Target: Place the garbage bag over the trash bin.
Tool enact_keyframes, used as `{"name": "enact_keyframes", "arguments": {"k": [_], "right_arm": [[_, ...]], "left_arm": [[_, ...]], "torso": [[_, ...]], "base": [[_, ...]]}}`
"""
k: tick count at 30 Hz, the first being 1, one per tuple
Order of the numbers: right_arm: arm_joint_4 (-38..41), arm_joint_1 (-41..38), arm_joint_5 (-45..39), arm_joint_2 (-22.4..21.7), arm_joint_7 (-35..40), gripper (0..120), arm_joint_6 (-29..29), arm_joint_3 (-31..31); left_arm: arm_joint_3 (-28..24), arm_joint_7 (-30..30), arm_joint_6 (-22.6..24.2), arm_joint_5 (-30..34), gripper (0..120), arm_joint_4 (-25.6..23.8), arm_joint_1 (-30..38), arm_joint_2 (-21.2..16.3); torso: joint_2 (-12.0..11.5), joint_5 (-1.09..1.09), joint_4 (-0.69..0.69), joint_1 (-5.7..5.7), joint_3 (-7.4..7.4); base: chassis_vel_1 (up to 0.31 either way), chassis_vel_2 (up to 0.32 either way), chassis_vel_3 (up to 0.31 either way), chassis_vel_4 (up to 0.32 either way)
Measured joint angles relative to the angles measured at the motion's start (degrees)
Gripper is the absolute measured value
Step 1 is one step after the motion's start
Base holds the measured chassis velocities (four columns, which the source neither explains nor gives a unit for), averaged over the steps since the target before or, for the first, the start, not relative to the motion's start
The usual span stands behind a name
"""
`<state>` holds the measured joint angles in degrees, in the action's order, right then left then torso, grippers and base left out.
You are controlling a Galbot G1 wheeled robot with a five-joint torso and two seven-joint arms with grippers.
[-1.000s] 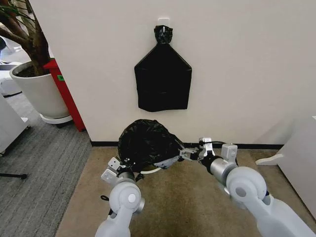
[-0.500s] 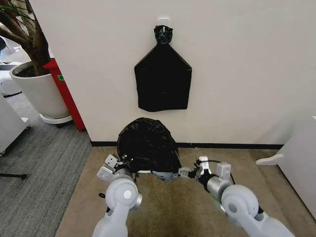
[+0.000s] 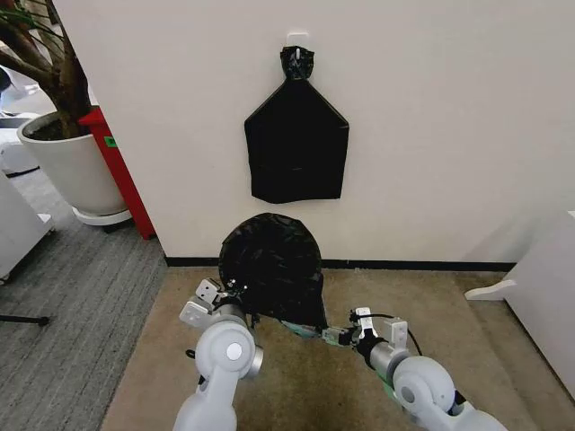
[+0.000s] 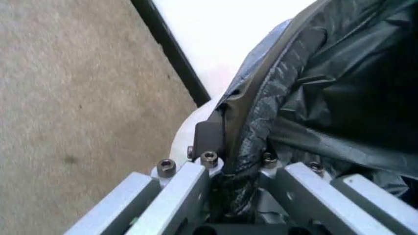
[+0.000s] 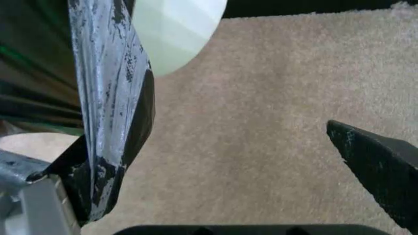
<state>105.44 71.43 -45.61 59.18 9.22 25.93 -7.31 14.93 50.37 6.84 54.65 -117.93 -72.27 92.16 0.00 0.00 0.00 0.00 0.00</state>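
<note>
The glossy black garbage bag (image 3: 271, 262) billows against the wall's foot, draped down over the trash bin (image 5: 173, 29). A pale strip of the bag itself (image 4: 186, 139) shows at its lower edge. My left gripper (image 3: 226, 294) is at the bag's left side, shut on its bunched edge (image 4: 251, 147). My right gripper (image 3: 331, 336) sits low at the bag's right bottom corner. It stands open in the right wrist view, with a strip of the bag (image 5: 111, 98) hanging over one finger (image 5: 98, 193) and the other finger (image 5: 379, 164) far apart from it.
A flat black bundle (image 3: 296, 148) hangs from a wall hook above the bag. A large white plant pot (image 3: 67, 166) and a red panel (image 3: 117, 171) stand at the left, white furniture (image 3: 544, 305) at the right. Beige carpet (image 3: 296, 386) lies in front.
My right arm has dropped and drawn back, bringing the bag's right edge down with it. The bag now hangs taller and narrower. The left gripper has barely moved.
</note>
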Motion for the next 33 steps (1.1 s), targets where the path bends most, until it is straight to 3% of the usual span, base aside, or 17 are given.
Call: {"name": "enact_keyframes", "arguments": {"k": [9,14,19,22,29,33], "right_arm": [[-5.5,-3.1,-0.2,0.9,-2.7,100,-2.8,0.3],[-2.5,-1.8,-3.9,0.5,-3.1,100,-2.8,-0.3],[4.8,-0.1,-17.5,0.0,1.5,100,0.0,-2.2],[6.4,-0.3,-21.1,0.4,4.0,100,0.6,-2.7],[7.3,-0.8,-25.4,3.2,9.4,100,1.2,-3.7],[8.2,1.6,-26.1,4.2,7.5,100,0.5,-3.4]], "left_arm": [[-0.8,0.0,0.0,0.3,0,-0.7,-1.0,0.0],[-0.5,0.0,-0.3,0.3,0,-0.1,-0.6,0.0],[0.5,-0.6,-0.9,0.5,0,2.1,0.6,0.0],[1.5,-0.9,-1.1,0.8,0,3.2,1.2,0.0],[4.2,-1.2,-1.5,1.3,0,5.5,2.7,-0.2],[5.0,-1.2,-1.7,1.5,0,6.8,3.9,-0.8]], "torso": [[0.0,0.0,0.01,0.0,0.0],[0.0,0.0,0.0,0.0,0.0],[0.0,-0.01,0.0,0.0,0.0],[0.0,-0.01,0.0,0.0,0.0],[0.0,-0.01,0.01,0.0,0.0],[0.0,-0.01,0.01,0.0,0.0]], "base": [[0.0,0.0,0.0,0.0],[0.0,0.0,0.0,0.0],[0.0,0.0,0.0,0.0],[0.0,0.0,0.0,0.0],[0.0,0.0,0.0,0.0],[0.0,0.0,0.0,0.0]]}}
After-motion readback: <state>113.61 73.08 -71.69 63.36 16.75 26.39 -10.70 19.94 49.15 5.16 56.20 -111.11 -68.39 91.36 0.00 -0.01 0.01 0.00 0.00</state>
